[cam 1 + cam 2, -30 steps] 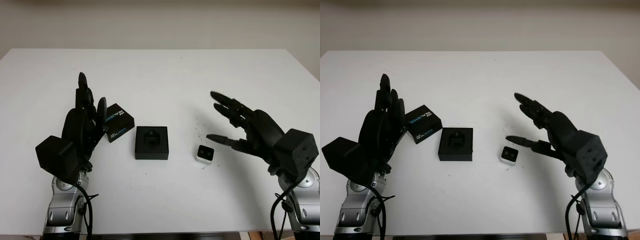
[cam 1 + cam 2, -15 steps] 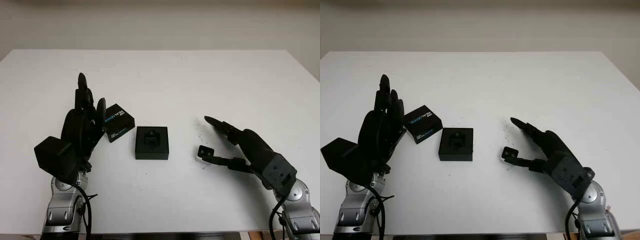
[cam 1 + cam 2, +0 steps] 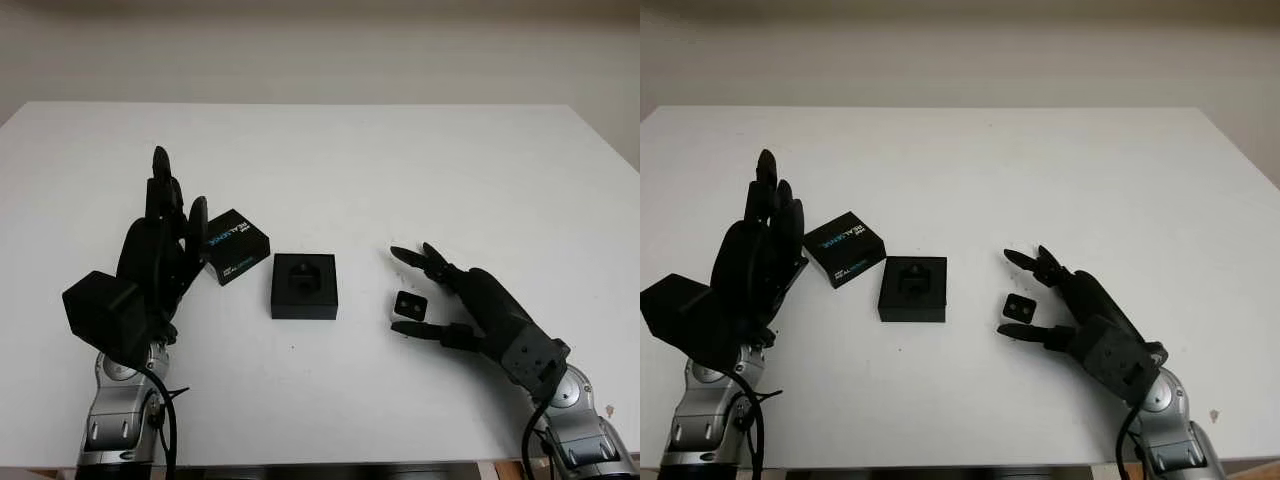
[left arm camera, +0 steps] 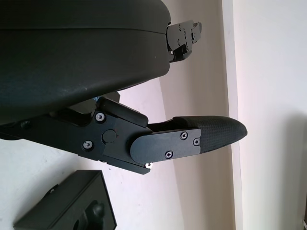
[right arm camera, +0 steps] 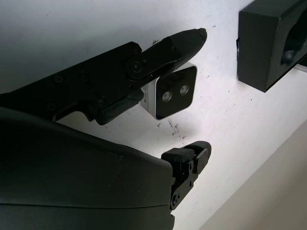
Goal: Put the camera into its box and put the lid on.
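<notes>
You're working low on the right of the head views, where the right robot hand [image 3: 440, 300] is bracketing the camera [image 3: 410, 304] on the worktop [image 3: 420, 170]: its fingers [image 5: 158, 52] are sitting on one side, the thumb on the other, and the wrist view is showing a gap of bare surface at the fingers, so I'm reading this as a grasp not yet closed. To do it well, you're wanting to close evenly across the camera's flat sides so it isn't skidding away, then lift straight before heading left.

At lower left, the left robot hand [image 3: 160, 255] is standing open and upright, holding nothing.

Moving further up, at centre frame, the box [image 3: 303, 286] is sitting open, well apart from the camera; inside it you're seeing a dark moulded insert and no camera. Just beyond the left robot hand, the lid [image 3: 235, 245] is lying tilted on the worktop, close beside the box.
</notes>
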`<state>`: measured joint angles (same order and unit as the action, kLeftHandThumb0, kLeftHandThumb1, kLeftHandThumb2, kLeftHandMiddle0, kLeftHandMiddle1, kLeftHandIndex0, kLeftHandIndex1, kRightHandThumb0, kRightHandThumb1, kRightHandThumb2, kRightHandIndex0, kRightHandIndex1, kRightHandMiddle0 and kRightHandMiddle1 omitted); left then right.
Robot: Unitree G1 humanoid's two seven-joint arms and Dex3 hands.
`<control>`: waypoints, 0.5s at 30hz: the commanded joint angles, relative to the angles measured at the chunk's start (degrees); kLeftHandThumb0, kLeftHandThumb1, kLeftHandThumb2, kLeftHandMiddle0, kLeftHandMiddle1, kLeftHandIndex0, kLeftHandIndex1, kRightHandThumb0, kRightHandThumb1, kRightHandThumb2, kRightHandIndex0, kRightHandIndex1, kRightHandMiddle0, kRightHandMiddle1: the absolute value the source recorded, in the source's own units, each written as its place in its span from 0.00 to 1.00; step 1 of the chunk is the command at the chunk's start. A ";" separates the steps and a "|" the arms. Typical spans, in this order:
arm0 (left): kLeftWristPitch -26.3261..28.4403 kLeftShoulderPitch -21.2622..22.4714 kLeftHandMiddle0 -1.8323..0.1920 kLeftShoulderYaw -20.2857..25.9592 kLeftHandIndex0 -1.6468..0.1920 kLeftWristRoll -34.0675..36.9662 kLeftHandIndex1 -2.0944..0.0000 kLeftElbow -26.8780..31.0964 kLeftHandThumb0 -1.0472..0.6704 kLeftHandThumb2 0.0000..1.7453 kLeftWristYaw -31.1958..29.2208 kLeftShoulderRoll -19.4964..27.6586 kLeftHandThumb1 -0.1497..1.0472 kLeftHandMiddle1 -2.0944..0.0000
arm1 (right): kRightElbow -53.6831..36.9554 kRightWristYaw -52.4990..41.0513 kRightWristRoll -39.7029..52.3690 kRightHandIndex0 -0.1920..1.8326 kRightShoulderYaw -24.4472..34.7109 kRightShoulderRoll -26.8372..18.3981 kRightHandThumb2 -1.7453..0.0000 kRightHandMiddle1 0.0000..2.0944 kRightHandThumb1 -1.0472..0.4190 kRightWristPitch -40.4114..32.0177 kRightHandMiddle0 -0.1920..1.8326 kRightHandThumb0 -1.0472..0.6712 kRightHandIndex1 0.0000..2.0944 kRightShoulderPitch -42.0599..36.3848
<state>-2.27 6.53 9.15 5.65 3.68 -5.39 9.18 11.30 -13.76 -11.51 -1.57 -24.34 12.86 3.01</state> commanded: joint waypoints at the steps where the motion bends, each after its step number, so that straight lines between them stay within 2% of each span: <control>1: -0.61 0.99 1.00 0.32 1.00 0.37 1.00 -0.15 0.18 0.31 -0.28 0.44 1.00 1.00 | 1.86 0.44 -0.54 0.17 -0.41 0.14 0.97 0.08 0.14 0.00 0.31 0.26 0.03 -1.04; 10: -0.62 0.88 1.00 0.49 1.00 0.22 1.00 0.14 0.17 0.31 -0.31 0.55 1.00 1.00 | 4.95 5.42 -3.63 0.19 -0.38 -0.44 0.97 0.13 0.14 3.62 0.34 0.28 0.03 -1.93; 11: -0.57 0.81 1.00 0.47 1.00 0.11 1.00 0.20 0.17 0.31 -0.39 0.67 1.00 1.00 | 5.09 5.72 -3.77 0.20 -0.28 -0.43 0.97 0.17 0.14 3.77 0.33 0.28 0.03 -2.08; 14: -0.47 0.78 1.00 0.44 1.00 0.11 1.00 0.23 0.18 0.32 -0.74 0.95 1.00 1.00 | 5.57 6.46 -4.44 0.20 -0.27 -0.75 0.97 0.41 0.13 4.26 0.20 0.28 0.03 -2.29; 15: -0.57 0.89 1.00 0.49 1.00 0.16 1.00 0.09 0.18 0.32 -0.78 0.97 1.00 1.00 | 5.78 6.74 -4.91 0.20 -0.36 -1.04 0.97 0.43 0.13 4.61 0.19 0.28 0.03 -2.31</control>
<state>-2.31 6.55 9.33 5.64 3.58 -5.97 9.58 15.11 -7.09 -15.81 -1.75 -24.44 17.67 2.52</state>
